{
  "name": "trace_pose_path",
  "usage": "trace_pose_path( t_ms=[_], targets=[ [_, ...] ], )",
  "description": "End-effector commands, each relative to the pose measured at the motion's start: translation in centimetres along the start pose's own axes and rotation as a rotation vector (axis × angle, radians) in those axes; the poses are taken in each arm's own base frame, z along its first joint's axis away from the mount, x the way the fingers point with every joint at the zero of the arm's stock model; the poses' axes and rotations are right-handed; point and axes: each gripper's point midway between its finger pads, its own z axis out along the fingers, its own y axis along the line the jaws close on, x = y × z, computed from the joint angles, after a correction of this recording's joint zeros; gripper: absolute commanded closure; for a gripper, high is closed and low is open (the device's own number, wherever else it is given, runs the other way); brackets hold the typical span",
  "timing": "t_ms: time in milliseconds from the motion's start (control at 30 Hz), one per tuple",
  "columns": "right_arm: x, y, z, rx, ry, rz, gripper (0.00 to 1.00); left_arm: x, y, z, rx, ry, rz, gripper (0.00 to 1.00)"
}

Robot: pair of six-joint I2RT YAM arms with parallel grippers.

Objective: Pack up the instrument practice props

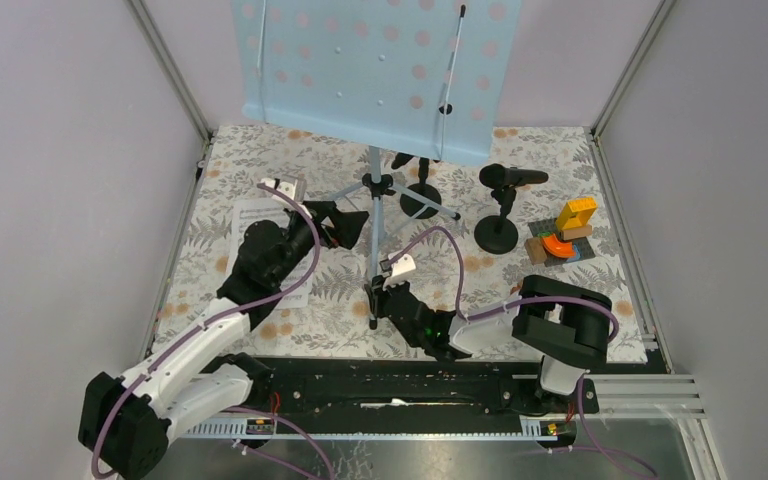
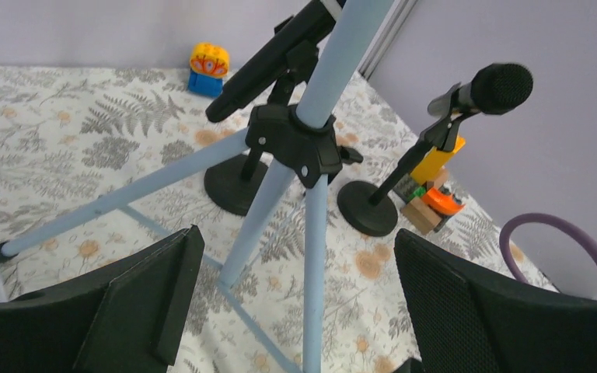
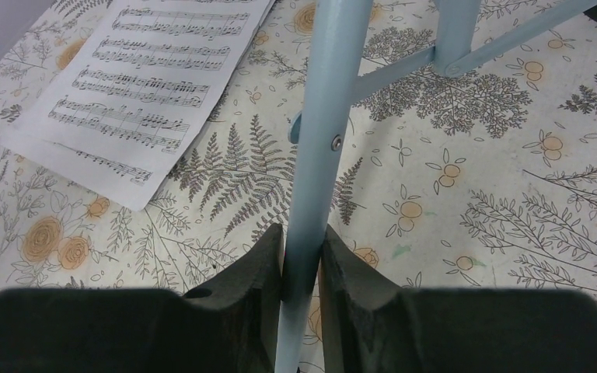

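The light-blue perforated music desk (image 1: 380, 70) stands on its blue-grey tripod (image 1: 376, 215) at the back middle. My right gripper (image 3: 301, 260) is shut on the tripod's near leg (image 3: 315, 171), low near the mat; it also shows in the top view (image 1: 378, 288). My left gripper (image 1: 345, 225) is open just left of the tripod hub (image 2: 295, 140), with the legs ahead of its fingertips and untouched. White sheet-music pages (image 3: 144, 85) lie at the left. Two black microphones (image 2: 490, 85) on round-based holders (image 1: 497, 235) stand right of the tripod.
Colourful toy blocks (image 1: 565, 235) sit at the right of the floral mat; another toy block (image 2: 208, 68) is at the back. Grey walls with metal posts close in the mat on three sides. A purple cable (image 2: 560, 241) loops at the right.
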Motion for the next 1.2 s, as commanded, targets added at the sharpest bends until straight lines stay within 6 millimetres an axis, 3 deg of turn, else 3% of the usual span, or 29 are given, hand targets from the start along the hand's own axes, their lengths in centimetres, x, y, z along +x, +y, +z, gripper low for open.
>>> trace_pose_path(
  t_ms=[0, 200, 500, 567, 700, 1000, 1167],
  targets=[
    [0.0, 2.7, -0.1, -0.073, 0.012, 0.015, 0.92, -4.8, -2.6, 1.1, 0.126, -0.214, 0.0, 0.02],
    [0.7, 3.5, -0.4, -0.077, 0.016, -0.028, 0.91, -7.0, -2.8, 3.4, 0.125, -0.279, 0.057, 0.05],
    [1.2, 4.3, -0.8, -0.091, 0.028, -0.075, 0.92, -7.0, -3.9, 7.7, 0.19, -0.224, 0.132, 0.15],
    [1.5, 4.8, -0.9, -0.1, 0.029, -0.102, 0.92, -6.9, -4.1, 8.5, 0.204, -0.205, 0.144, 0.27],
    [1.9, 5.5, -1.0, -0.106, 0.026, -0.148, 0.92, -5.7, -4.4, 9.9, 0.236, -0.147, 0.171, 0.62],
    [1.9, 6.7, 0.0, -0.125, 0.034, -0.268, 0.93, -3.8, -6.0, 11.1, 0.366, -0.042, 0.25, 0.88],
    [2.1, 7.6, 1.2, -0.133, 0.038, -0.389, 0.93, -2.2, -6.9, 10.9, 0.453, 0.016, 0.267, 0.87]
  ],
)
